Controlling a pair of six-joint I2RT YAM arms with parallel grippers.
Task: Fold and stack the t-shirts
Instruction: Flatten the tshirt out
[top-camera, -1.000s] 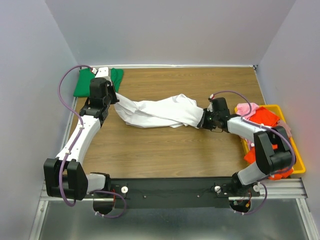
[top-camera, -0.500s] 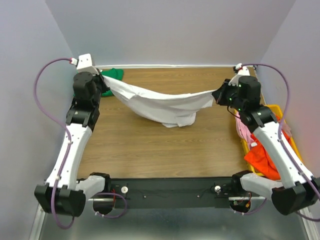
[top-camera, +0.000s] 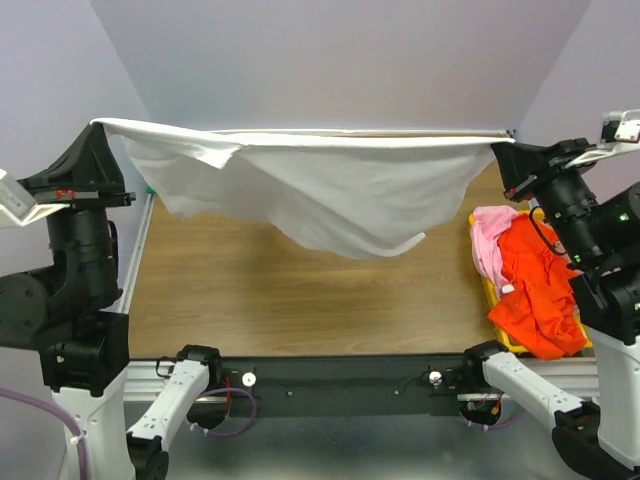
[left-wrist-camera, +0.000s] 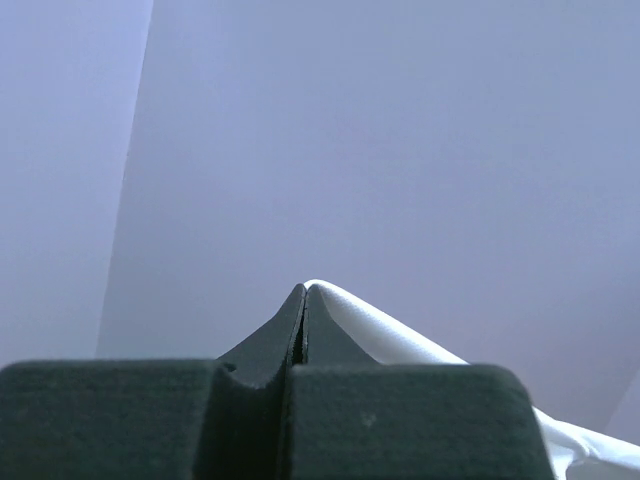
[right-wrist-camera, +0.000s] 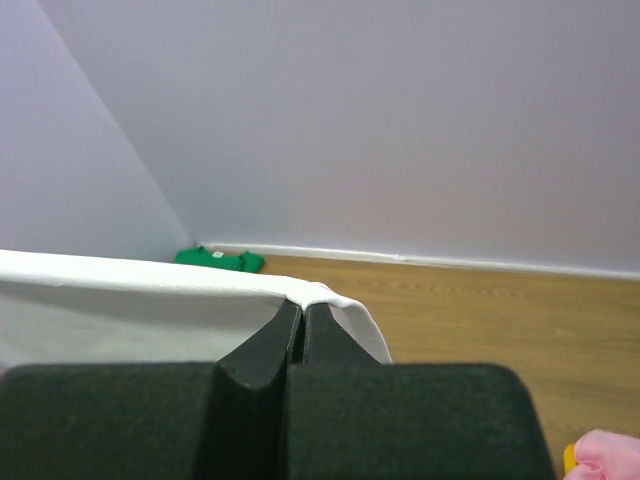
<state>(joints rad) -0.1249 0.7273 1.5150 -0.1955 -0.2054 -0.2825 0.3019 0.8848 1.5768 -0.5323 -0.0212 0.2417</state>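
The white tee (top-camera: 330, 190) hangs in the air, stretched along its top edge between the two arms, well above the table (top-camera: 300, 300). The left end effector (left-wrist-camera: 303, 296) is clamped on one upper corner and the right end effector (right-wrist-camera: 303, 310) on the other. In both wrist views the tips are pressed together with only a thin lip of cloth between them.

That shallow bite looks like the main hazard. The top edge is taut, so any further pull apart could drag a corner out. The tee would then swing from one arm and drop in a heap.

The cloth does not hang flat either. The left side is doubled over and the lower hem sags to a point right of centre. If it is lowered like this, those folds would likely be pressed in and give a crooked fold.

Placement is the other worry. The green tee (right-wrist-camera: 218, 259) lies in the far left corner, so a drop too far back could drape over it. The pink tee (top-camera: 490, 235) and the orange-red tee (top-camera: 535, 290) spill over the yellow bin (top-camera: 500, 330) close under the right arm, and a low sweep on that side could snag them.
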